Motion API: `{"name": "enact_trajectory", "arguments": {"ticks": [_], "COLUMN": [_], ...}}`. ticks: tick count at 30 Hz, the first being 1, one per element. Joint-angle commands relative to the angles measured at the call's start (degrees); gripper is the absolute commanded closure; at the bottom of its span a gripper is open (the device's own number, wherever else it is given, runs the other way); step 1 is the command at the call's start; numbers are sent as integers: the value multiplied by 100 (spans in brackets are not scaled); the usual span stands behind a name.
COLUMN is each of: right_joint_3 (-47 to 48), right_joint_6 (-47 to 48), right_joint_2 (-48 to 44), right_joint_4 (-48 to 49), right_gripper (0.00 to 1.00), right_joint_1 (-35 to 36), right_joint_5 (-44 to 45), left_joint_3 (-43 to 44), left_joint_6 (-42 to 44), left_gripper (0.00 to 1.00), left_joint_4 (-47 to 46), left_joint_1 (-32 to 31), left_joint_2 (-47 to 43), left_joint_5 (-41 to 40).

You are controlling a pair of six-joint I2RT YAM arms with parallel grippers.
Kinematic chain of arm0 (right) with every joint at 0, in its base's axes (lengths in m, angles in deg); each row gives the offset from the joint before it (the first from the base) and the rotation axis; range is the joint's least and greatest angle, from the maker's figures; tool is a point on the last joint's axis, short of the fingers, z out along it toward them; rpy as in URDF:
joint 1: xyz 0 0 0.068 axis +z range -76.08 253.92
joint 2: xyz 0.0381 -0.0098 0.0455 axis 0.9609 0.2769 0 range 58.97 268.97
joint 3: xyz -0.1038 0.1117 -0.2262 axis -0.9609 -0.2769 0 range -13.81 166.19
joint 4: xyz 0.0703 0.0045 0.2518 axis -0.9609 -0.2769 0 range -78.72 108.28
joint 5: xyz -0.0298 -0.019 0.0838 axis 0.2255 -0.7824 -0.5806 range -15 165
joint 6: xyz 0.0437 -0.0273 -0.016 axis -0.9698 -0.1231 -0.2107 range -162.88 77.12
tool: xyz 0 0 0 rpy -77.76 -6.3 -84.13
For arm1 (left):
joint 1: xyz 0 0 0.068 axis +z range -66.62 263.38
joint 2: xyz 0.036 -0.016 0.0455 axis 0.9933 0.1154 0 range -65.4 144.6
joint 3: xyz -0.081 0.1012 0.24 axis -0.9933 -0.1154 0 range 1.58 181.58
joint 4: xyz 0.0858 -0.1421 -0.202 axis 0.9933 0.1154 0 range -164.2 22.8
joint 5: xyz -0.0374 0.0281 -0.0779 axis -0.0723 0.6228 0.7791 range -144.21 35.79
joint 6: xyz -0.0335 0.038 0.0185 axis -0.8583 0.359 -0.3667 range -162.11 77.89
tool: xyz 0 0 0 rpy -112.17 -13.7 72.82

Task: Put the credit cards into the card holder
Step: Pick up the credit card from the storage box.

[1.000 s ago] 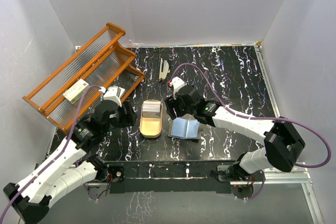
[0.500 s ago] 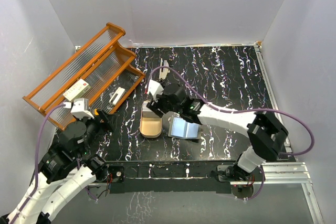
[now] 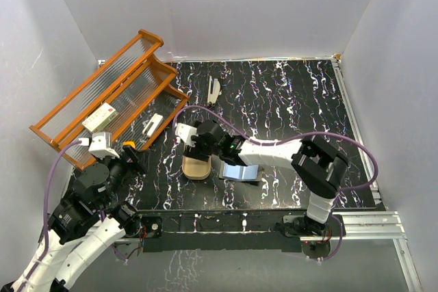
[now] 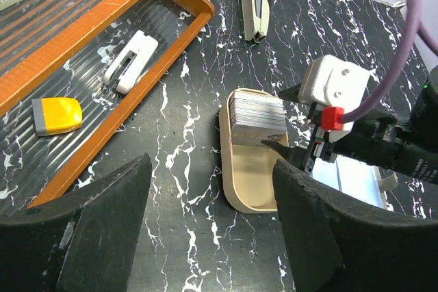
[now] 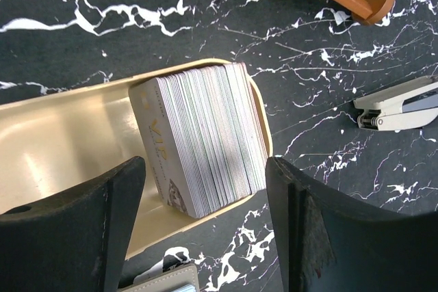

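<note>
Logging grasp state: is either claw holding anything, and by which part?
Nothing is held. The right claw is open over the credit cards in the tan tray; the left claw is open and empty.

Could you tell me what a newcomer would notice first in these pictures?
The orange rack at the left rear, bright against the black marbled table. Next, the credit cards standing on edge in the tan tray mid-table, with the right gripper above them, jaws open, and the card holder lying open beside the tray.
</note>
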Motion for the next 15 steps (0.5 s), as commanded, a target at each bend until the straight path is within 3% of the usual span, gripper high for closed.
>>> {"name": "enact_trajectory", "arguments": {"ticks": [1,15], "right_joint_3": [268,381], "right_joint_6": [333,494], "right_joint_2": [137,511], "right_joint_4": [478,587], "right_gripper": [30,29], "right_joint_1": [54,95], "right_joint_5": [196,678], "left_joint_3": [31,20], "left_joint_6": [55,-27], "left_gripper": [30,28], "left_joint_4": [16,89], "left_joint_1": [-13,-18], "left_joint_2": [86,-226], "left_joint_5": [-177,-393]}}
